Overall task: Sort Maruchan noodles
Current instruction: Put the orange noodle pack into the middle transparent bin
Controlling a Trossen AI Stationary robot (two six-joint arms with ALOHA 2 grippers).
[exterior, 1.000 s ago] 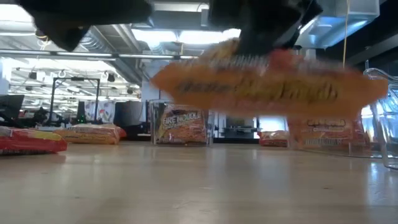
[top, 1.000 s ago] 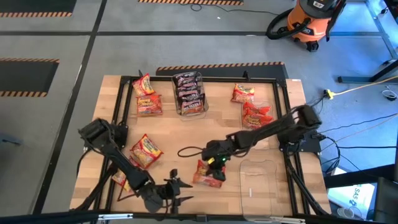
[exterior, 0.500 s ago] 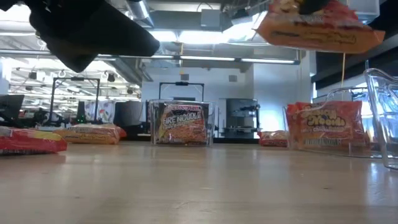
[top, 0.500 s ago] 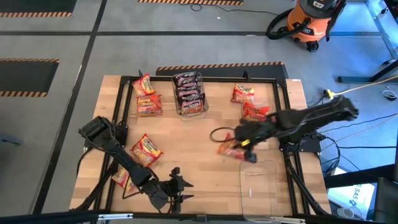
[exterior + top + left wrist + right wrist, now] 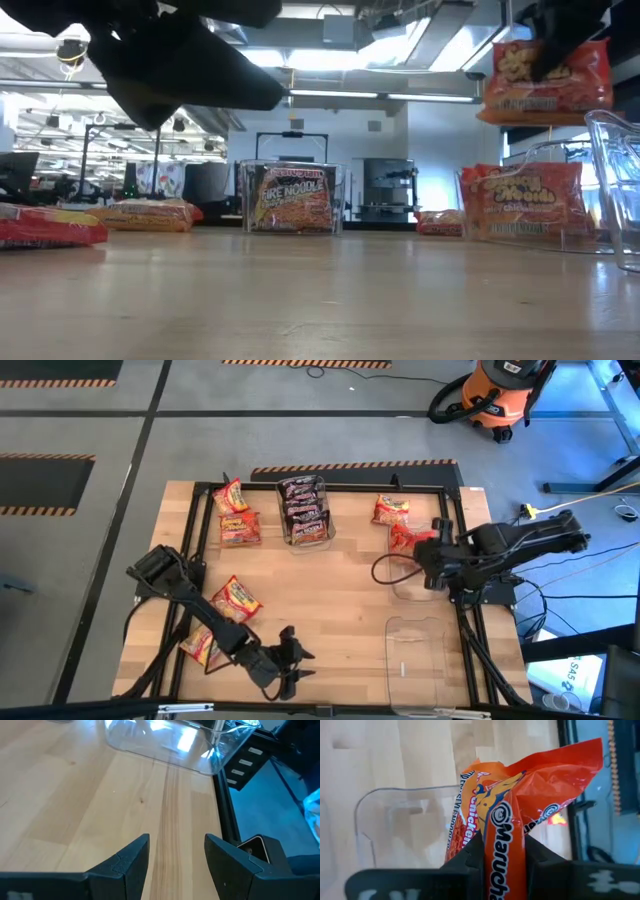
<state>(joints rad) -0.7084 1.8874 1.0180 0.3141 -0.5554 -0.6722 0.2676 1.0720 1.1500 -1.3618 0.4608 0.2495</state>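
Orange noodle packet (image 5: 520, 820) pinched upright in right claw (image 5: 432, 552), lifted clear of wooden bench (image 5: 330, 585).
Directly beneath that claw, clear bin (image 5: 395, 825) already holding another orange packet (image 5: 520, 205). Left claw (image 5: 175, 855) low over bench's near edge, fingers parted, gripping nothing, beside an empty clear bin (image 5: 415, 655).

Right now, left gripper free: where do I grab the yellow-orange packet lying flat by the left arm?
Come straight down: the yellow-orange packet lies flat and skewed on the table, so turn the open left gripper to match and pinch across its shorter width, likely mid-body. The right gripper is holding a red-orange packet.
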